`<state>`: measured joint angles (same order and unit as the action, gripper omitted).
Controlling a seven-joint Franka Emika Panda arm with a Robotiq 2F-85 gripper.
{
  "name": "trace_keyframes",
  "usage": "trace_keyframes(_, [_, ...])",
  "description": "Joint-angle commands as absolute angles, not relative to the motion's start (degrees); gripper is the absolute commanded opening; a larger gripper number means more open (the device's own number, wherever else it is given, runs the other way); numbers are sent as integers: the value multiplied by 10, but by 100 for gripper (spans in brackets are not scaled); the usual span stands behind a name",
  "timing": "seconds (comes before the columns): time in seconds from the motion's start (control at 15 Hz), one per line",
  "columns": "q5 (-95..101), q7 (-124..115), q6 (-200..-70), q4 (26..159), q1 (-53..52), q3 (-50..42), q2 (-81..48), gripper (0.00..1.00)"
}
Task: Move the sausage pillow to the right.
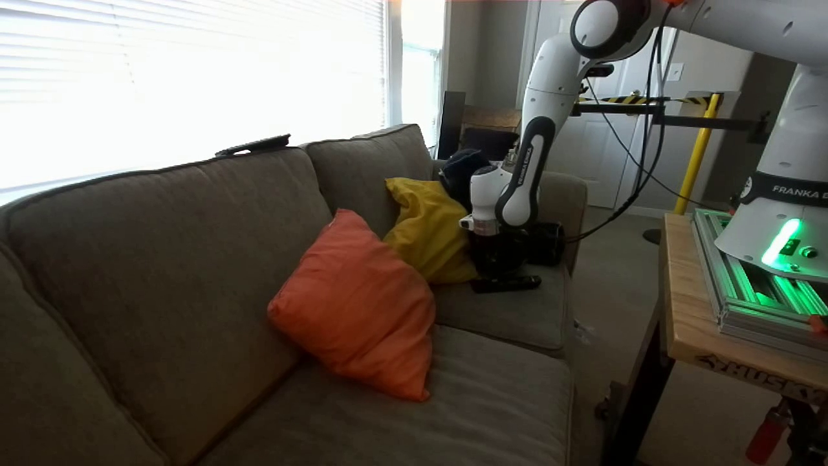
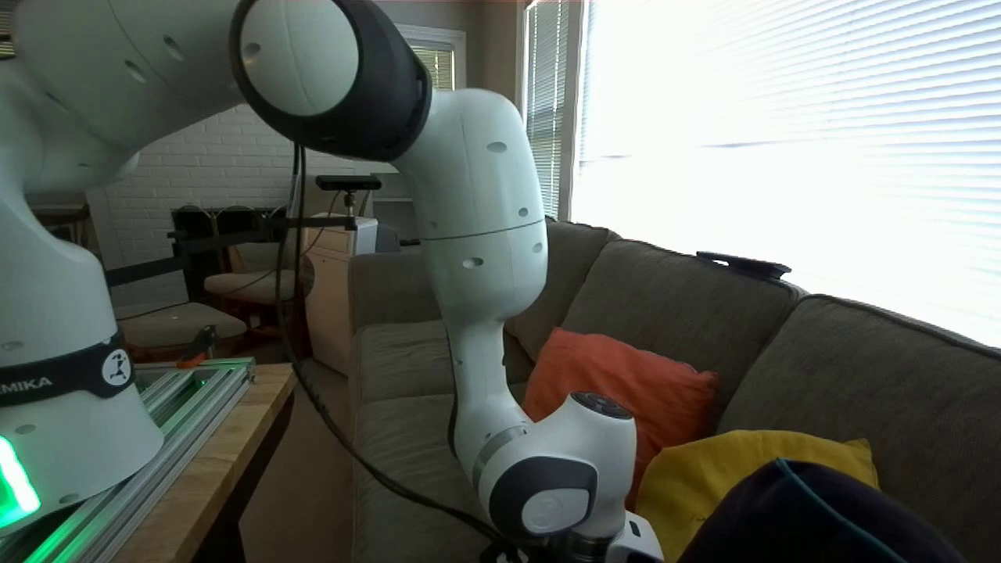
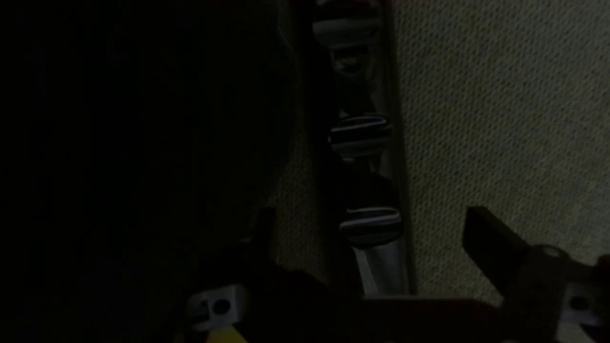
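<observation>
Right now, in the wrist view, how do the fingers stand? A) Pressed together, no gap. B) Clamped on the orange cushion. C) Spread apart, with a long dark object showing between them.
C: the fingers show at either side of the long dark object, with woven fabric visible between it and each of them.

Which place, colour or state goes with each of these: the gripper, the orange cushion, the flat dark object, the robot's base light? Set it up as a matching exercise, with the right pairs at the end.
Things:
1. gripper
2. orange cushion
3. flat dark object
4. base light

Places, colours, states:
A. on top of the sofa backrest
B. glowing green
C. open
D. resting on the sofa seat

Pairs: 1-C; 2-D; 3-A; 4-B
</observation>
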<state>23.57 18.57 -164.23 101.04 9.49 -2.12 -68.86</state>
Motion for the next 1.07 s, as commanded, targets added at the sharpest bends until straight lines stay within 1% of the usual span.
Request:
trace_keyframes(0.0, [213,209,-1605,960,97,-19,-726,91])
trace_keyframes(0.07, [212,208,-1596,954,97,-18,-731,74])
trace_keyframes(0.33, [211,206,-1572,933,94,-18,-742,44])
trace_keyframes(0.47, [208,204,-1561,926,93,-16,-740,31])
trace_keyframes(0.73, [199,197,-1543,925,90,-13,-728,30])
trace_keyframes(1.0, [202,184,-1547,991,68,-15,-668,30])
